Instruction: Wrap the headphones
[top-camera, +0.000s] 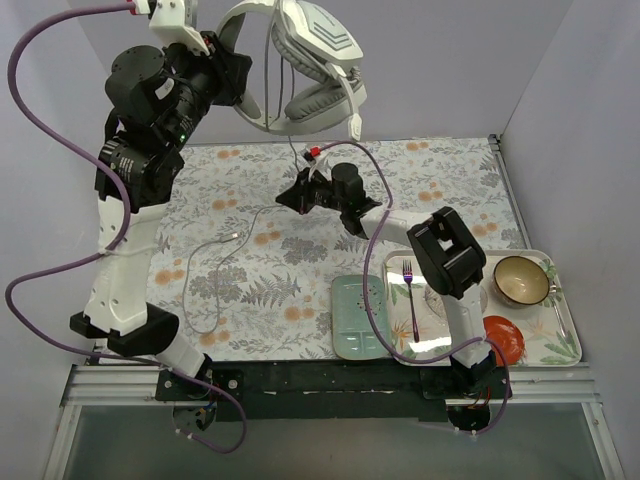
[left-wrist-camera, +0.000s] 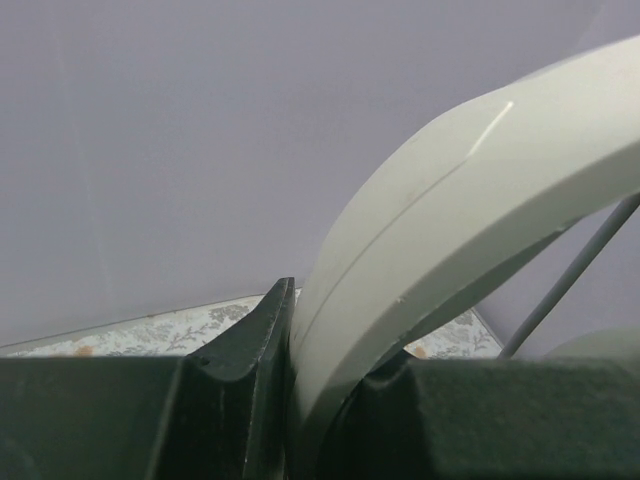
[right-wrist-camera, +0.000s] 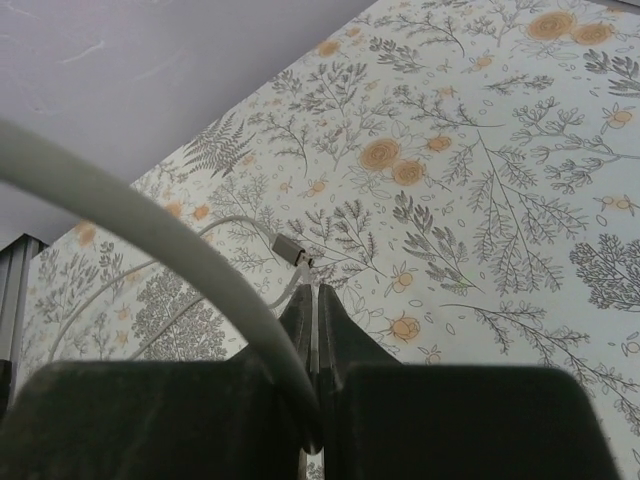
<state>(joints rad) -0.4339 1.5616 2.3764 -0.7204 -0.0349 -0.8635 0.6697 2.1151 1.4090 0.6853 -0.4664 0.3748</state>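
The white-and-grey headphones hang high in the air at the back, ear cups to the right. My left gripper is shut on the headband; in the left wrist view the wide white band sits clamped between the dark fingers. The thin grey cord drops from the headphones to my right gripper, which is shut on it above the table. From there the cord loops over the floral cloth. In the right wrist view the cord runs into the closed gripper, and its small plug lies on the cloth beyond.
A floral tray at the right holds a tan bowl, a red dish and a fork on a clear plate. A green divided plate lies beside it. Walls close in at the back and right.
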